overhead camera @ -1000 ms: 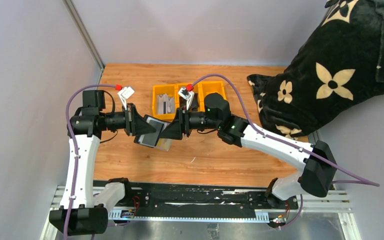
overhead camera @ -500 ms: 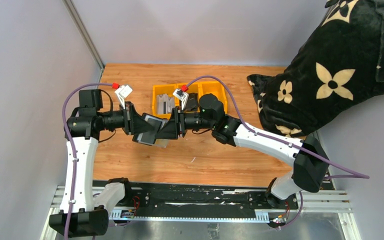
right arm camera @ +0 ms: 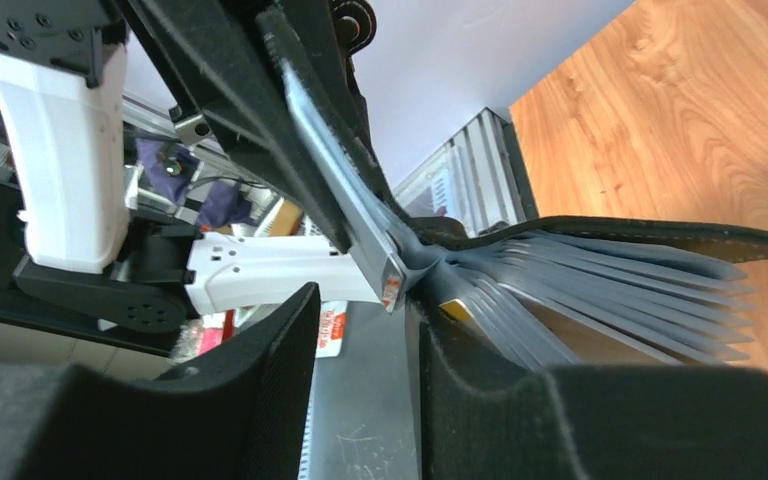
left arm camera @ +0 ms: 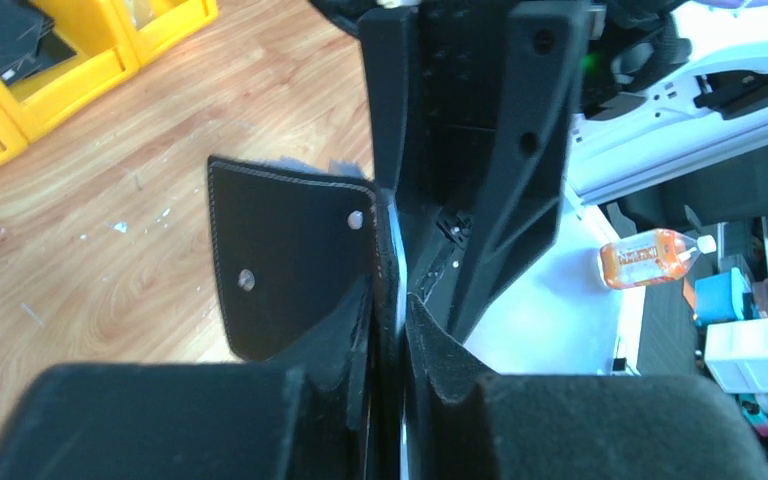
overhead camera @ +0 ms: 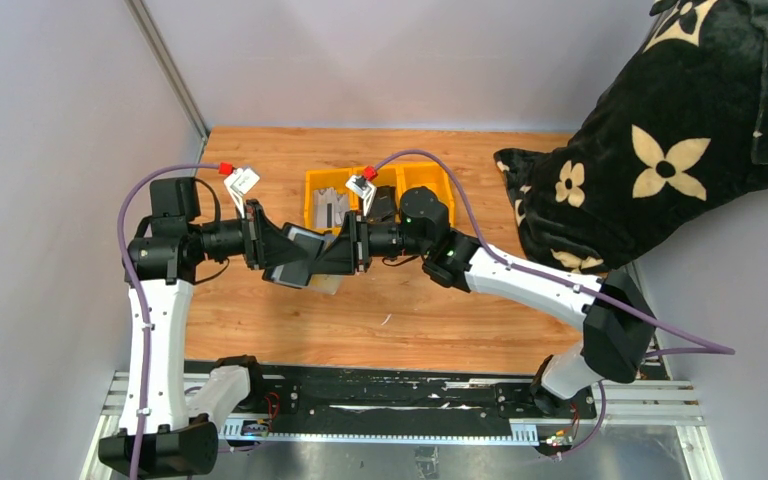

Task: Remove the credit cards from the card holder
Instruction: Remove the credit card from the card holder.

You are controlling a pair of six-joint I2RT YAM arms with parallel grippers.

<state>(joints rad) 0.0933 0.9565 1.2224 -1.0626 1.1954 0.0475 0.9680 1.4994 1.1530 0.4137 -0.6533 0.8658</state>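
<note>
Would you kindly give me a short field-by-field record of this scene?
left claw: shut on holder, lifted off the table
right claw: open, jaws either side of the holder's edge, not clamped
sleeves: fanned out
tray: yellow, behind both claws
cards: grey ones lying in the tray's left bin

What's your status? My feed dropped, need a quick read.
Left gripper shut on card holder. Right gripper open, straddling its edge. Sleeves fanned. No obstruction seen.
</note>
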